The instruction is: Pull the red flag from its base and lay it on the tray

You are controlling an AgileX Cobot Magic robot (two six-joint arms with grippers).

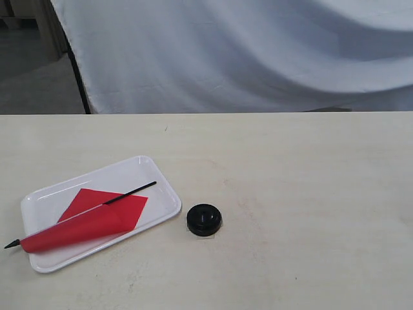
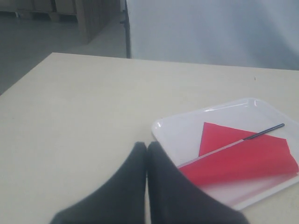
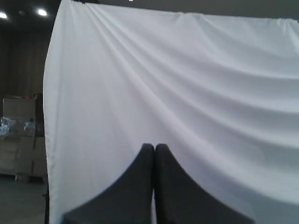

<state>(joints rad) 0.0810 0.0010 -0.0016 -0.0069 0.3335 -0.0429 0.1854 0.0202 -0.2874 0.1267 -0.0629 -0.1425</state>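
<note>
Red flag (image 1: 97,216) lies slantwise in the tray (image 1: 129,173), cloth partly folded over the stick, pointed tip overhanging the tray's left rim. Base (image 1: 204,219) sits on the table (image 1: 297,194) just beside the tray's right corner, not touching it. Left gripper (image 2: 146,145): fingers pressed together, nothing between them, near the tray's edge. Right gripper (image 3: 154,147): fingers likewise pressed together, facing the white curtain (image 3: 187,70).

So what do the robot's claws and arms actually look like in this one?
The left claw and right claw look alike: each has two plain matte black fingers, broad at the root and curving in to a narrow tip. No cables, markings or labels show. The arms themselves are not in any view.
</note>
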